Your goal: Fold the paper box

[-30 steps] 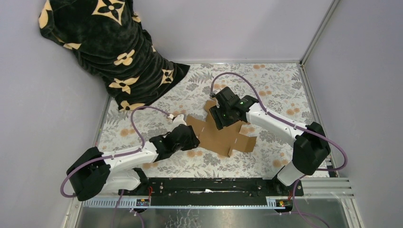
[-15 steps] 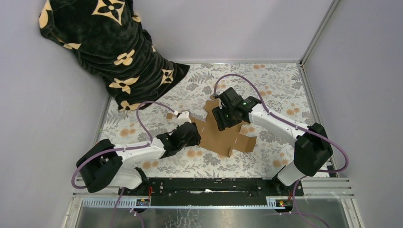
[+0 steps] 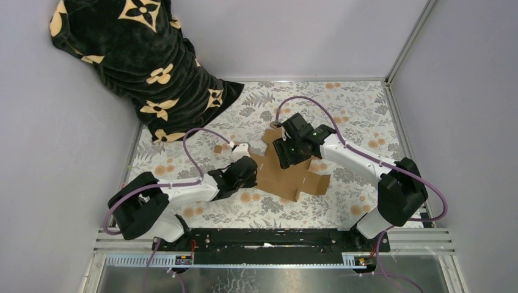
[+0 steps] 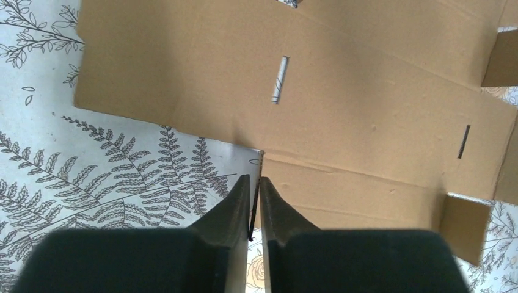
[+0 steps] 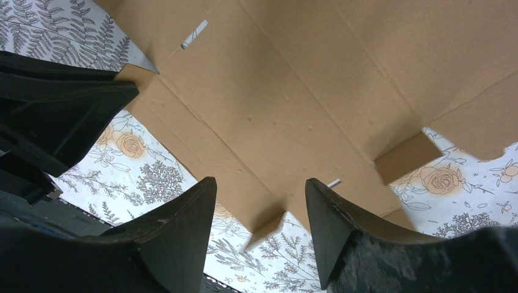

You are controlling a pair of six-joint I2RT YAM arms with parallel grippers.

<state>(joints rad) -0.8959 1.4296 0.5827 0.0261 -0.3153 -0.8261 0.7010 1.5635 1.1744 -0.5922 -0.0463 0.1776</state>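
- paper box point(image 3: 282, 177) is a flat brown die-cut sheet, unfolded, lying mid-table on the floral tablecloth point(image 3: 348, 104), between the two arms.
- left gripper point(image 3: 250, 170) sits low at the sheet's left edge. In the wrist view its jaws are pressed almost together, only a hairline gap, with a thin upright cardboard tab, seen edge-on, between them.
- left fingertips point(image 4: 244, 183) point at a notch in the sheet's point(image 4: 366, 91) edge where two panels meet. Can't tell if they touch the cardboard.
- right gripper point(image 3: 286, 155) hangs over the far half of the sheet, jaws spread wide, holding nothing.
- right wrist view: both fingers point(image 5: 189, 207) are above the cardboard point(image 5: 293, 91), clear of it, and the left arm's black body shows at the left edge.
- a small tab on the sheet's near right corner looks bent up; other small tabs stand up too.
- two narrow slots are cut through the panels.
- black blanket point(image 3: 140, 55) with tan flower print is bunched in the far left corner, well apart from the sheet.
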